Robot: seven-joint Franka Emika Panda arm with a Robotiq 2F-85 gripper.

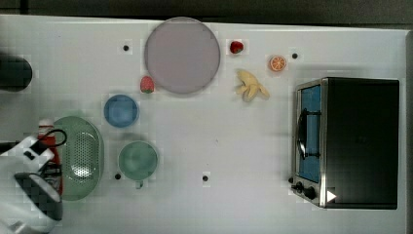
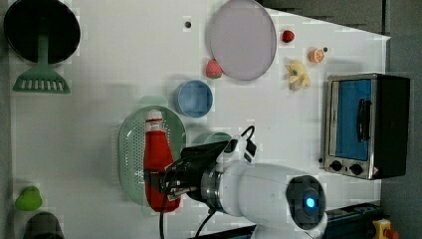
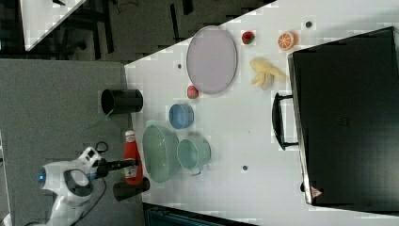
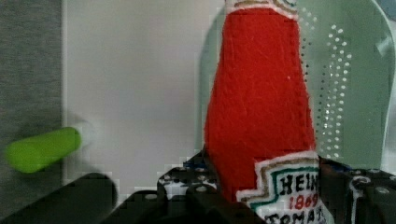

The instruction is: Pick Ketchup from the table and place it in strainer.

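The Ketchup (image 4: 261, 107) is a red bottle with a white-and-dark label, and my gripper (image 4: 261, 196) is shut on its labelled lower body, black fingers on both sides. In the left view the Ketchup (image 2: 158, 149) lies lengthwise across the pale green perforated strainer (image 2: 130, 149), cap pointing away from the gripper (image 2: 157, 186). In the top view the Ketchup (image 1: 48, 134) overlaps the left rim of the strainer (image 1: 83, 156). In the right view the Ketchup (image 3: 131, 153) appears just left of the strainer (image 3: 157, 150). I cannot tell whether the bottle touches the strainer.
A blue bowl (image 1: 121, 110) and a round green cup (image 1: 138, 160) sit right beside the strainer. Farther off are a grey plate (image 1: 181, 54), two strawberries (image 1: 146, 84), a banana (image 1: 251, 85), an orange slice (image 1: 278, 63) and a toaster oven (image 1: 348, 141). A dark cup (image 3: 131, 188) stands near the gripper.
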